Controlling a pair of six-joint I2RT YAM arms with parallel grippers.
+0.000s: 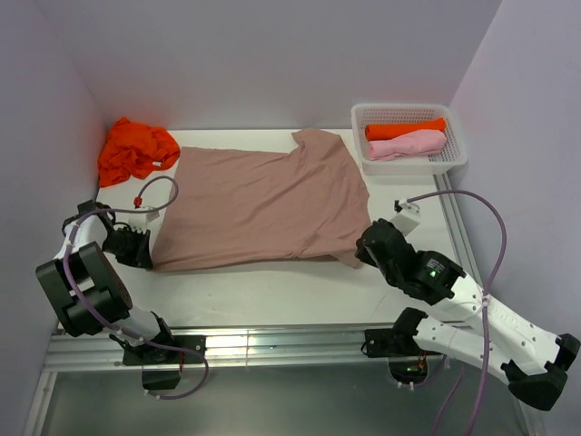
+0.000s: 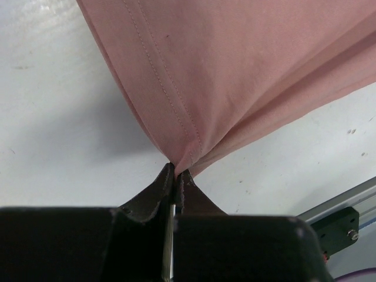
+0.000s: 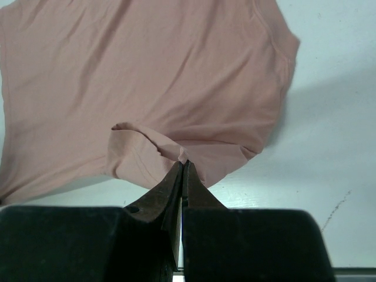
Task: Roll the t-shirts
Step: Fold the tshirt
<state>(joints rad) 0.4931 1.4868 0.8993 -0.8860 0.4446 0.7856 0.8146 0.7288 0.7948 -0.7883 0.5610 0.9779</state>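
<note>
While both arms reach in from the near edge of the table point(image 1: 272, 291), the pinkish-brown t-shirt point(image 1: 263, 204) lies spread flat across its middle, hem end toward the left edge, sleeves toward the right edge.

- left gripper point(image 1: 148, 262): jaws closed on the shirt's near-left hem corner. Wrist view confirms this: tips point(image 2: 175, 170) pinch the stitched hem, and cloth fans out taut from that point, casting a shadow on the table.
- right gripper point(image 1: 363, 250): jaws closed on a small fold of the same shirt at its near-right sleeve. Wrist view: tips point(image 3: 183, 167) hold a bunched bit of cloth, and the sleeve edge puckers around it.
- crumpled orange t-shirt point(image 1: 134, 150): loose heap at the far-left corner, just beside the spread shirt's far-left corner. Cannot tell whether they touch.
- white mesh basket point(image 1: 408, 166): far-right corner of the table, apart from the spread shirt. Inside, a rolled orange t-shirt point(image 1: 404, 129) lies along the far side and a rolled light pink t-shirt point(image 1: 408, 143) along the near side, touching each other lengthwise.
</note>
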